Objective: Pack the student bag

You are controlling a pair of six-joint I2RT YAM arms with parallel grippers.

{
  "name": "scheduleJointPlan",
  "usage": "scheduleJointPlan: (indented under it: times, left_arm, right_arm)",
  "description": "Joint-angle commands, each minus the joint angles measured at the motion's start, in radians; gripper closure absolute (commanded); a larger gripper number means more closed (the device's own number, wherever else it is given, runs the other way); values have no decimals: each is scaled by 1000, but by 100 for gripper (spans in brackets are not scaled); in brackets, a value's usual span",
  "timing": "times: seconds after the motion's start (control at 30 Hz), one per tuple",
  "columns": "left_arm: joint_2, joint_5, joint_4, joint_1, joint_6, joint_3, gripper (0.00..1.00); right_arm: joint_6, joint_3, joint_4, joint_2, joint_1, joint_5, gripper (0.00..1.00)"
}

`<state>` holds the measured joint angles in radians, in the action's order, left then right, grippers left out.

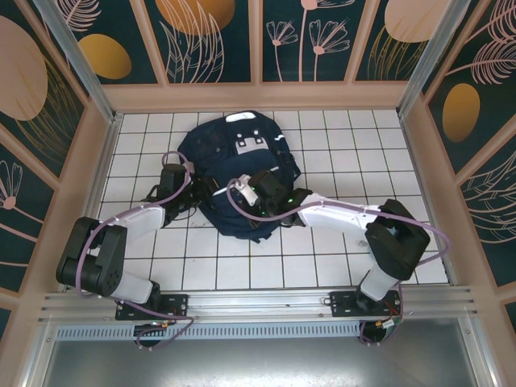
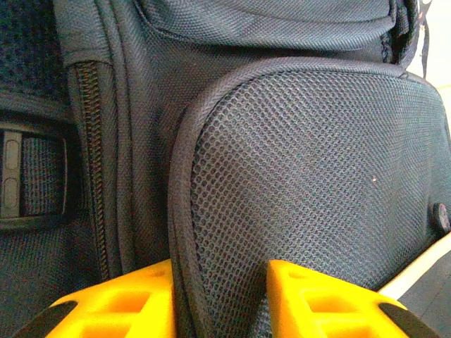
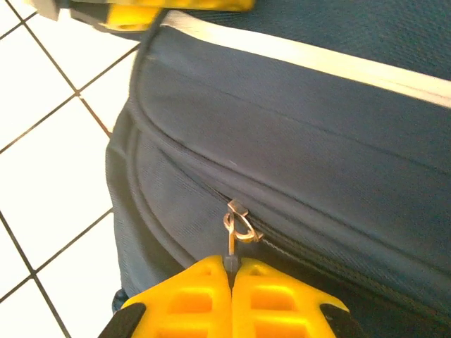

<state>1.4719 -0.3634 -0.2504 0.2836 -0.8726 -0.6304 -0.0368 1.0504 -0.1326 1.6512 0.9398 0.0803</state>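
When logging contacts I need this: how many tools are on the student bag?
2. The left tool straddles the mesh pocket edge of the student bag; the right tool is shut on its zipper pull.

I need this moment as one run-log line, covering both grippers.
left gripper: astride mesh pocket edge, grip unclear | right gripper: shut on zipper pull | student bag: on table

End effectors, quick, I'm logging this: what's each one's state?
Left end effector: open astride the student bag pocket rim.
Right end effector: closed on the zipper pull.
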Motion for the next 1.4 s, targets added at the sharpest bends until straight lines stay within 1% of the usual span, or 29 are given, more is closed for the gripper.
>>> scheduleJointPlan:
  times: [0.0, 0.07, 0.2, 0.3, 0.33, 0.4, 0.43, 0.53, 0.6, 0.67, 0.73, 0.87, 0.97, 1.07, 1.13, 1.17, 1.2, 1.3, 1.37]
  left_arm:
    - [7, -101, -103, 16, -27, -17, 66]
    - [6, -113, -116, 18, -33, -18, 67]
    - [-2, -139, -137, 17, -44, -13, 68]
    - [-11, -147, -148, 17, -55, -7, 68]
    - [-13, -139, -142, 17, -55, -8, 68]
    - [-26, -100, -104, 17, -49, -16, 66]
    - [-32, -84, -84, 18, -45, -20, 64]
    - [-59, -11, 0, 18, -24, -42, 51]
    - [-85, 34, 55, 17, -4, -57, 45]
    - [-108, 82, 109, 18, 18, -72, 40]
    - [-133, 134, 164, 18, 38, -88, 35]
    - [-186, 222, 242, 17, 76, -113, 30]
    - [-210, 242, 269, 17, 106, -129, 28]
    - [-216, 231, 278, 18, 134, -144, 26]
    - [-219, 207, 262, 18, 166, -144, 21]
    - [-224, 206, 257, 17, 174, -145, 17]
    - [-227, 213, 251, 18, 181, -146, 15]
    - [-226, 230, 264, 18, 202, -161, 13]
    - [-220, 225, 265, 17, 209, -168, 13]
  right_arm:
    - [42, 104, 40, 79, 78, 101, 100]
    - [61, 148, 45, 125, 96, 86, 100]
    - [133, 213, 60, 189, 100, 84, 99]
    - [189, 226, 70, 209, 100, 79, 93]
    - [208, 225, 71, 205, 99, 73, 89]
    - [261, 199, 77, 168, 86, 62, 72]
    - [283, 178, 82, 139, 79, 67, 67]
    - [340, 83, 107, 1, 47, 70, 49]
    - [370, 21, 102, -101, 22, 45, 41]
    - [402, -20, 78, -177, -20, 12, 36]
    - [461, -42, 8, -241, -84, -85, 33]
    - [594, -104, -174, -329, -300, -333, 27]
    - [683, -176, -282, -402, -487, -425, 25]
    - [733, -239, -373, -476, -674, -480, 23]
    - [751, -270, -420, -506, -782, -507, 19]
    - [753, -296, -432, -522, -859, -504, 17]
    - [749, -318, -432, -531, -916, -491, 16]
    - [729, -386, -410, -551, -1087, -438, 13]
    - [710, -427, -386, -559, -1171, -416, 13]
